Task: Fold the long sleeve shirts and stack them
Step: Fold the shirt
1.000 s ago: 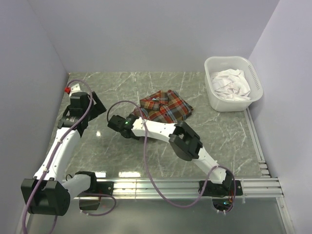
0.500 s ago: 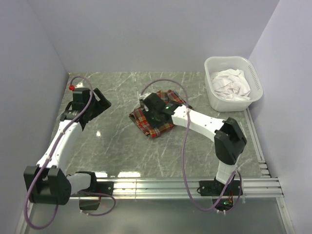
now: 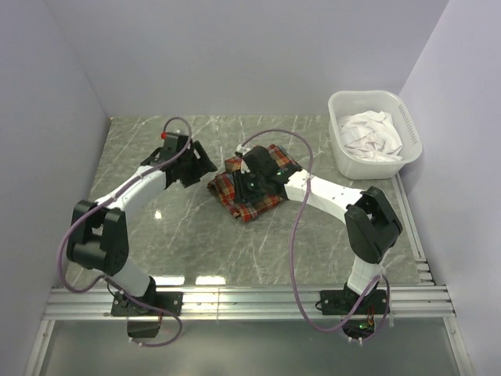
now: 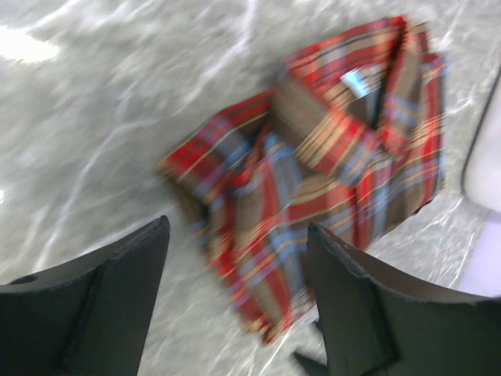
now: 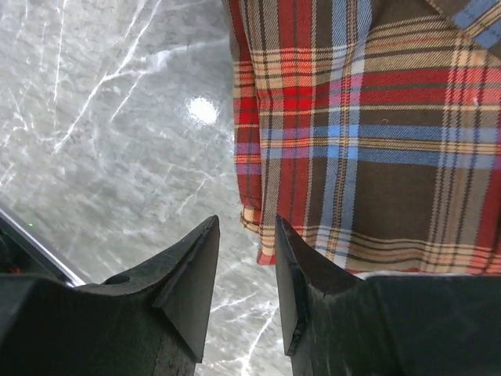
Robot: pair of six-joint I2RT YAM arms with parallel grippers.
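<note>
**Item: long sleeve shirt** [image 3: 237,200]. Plaid in red, orange, blue and dark brown, collared. It lies rumpled and partly doubled over on the table [image 3: 376,223], about midway between the left and right edges and nearer the far edge than the near one. The outline is uneven, with one flap spilling toward the near left.

**Left gripper** [image 4: 237,233]: jaws wide and empty, just beside the shirt's left margin and apart from the cloth.

**Right gripper** [image 5: 246,227]: jaws narrow, with bare marble showing through the gap and nothing held. It hovers over the corner of a hem.

**Basket** [image 3: 338,153]: white, at the far right corner, well apart from the shirt. It holds crumpled white cloth [image 3: 372,135]; whether that is more shirts cannot be told.

**Step in hand (judged):** folding this shirt, between holds. The bundle is not yet a neat rectangle, and no stack is in view.

**Next move calls for:**
- Each gripper to come down on a free edge.
- A pinch that takes a single layer at the hem.
- A lift and carry-over that leaves the flap square without dragging the layers beneath.
</note>
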